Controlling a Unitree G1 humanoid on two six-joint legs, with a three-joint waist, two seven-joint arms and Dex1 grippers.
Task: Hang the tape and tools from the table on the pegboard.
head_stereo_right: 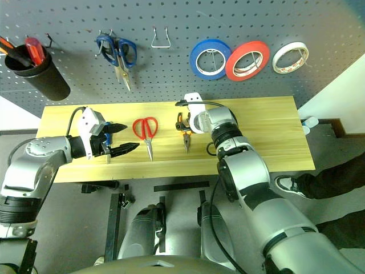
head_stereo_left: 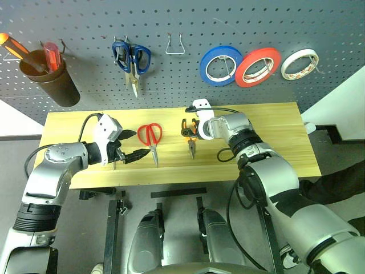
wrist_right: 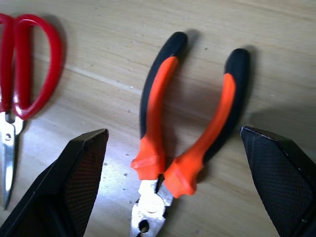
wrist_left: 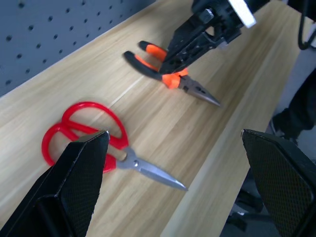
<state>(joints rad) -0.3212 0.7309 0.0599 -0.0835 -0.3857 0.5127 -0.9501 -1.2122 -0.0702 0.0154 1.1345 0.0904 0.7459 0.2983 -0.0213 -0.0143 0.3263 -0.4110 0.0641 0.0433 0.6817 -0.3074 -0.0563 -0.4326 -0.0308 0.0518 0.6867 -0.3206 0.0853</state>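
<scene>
My right gripper (wrist_right: 173, 185) hangs open over the orange-and-black-handled pliers (wrist_right: 185, 131) on the light yellow plank table (head_stereo_left: 274, 128); closing on one splayed handle could twist them. The open left gripper (head_stereo_left: 130, 145) sits beside the red-handled scissors (head_stereo_left: 150, 136), clear of that reach. The pegboard's bare wire hook (head_stereo_left: 174, 45) looks free.

— What can't I read from here? The orange-and-black-handled pliers (head_stereo_left: 191, 137): my right gripper (head_stereo_left: 190, 129) covers their handles from the head camera.

— And the wrist views?

— The red-handled scissors (wrist_right: 19, 84) are cut off at the right wrist picture's edge; the small blue-handled screwdriver (head_stereo_right: 106, 145) sits mostly hidden behind my left gripper (head_stereo_right: 121, 138).
</scene>
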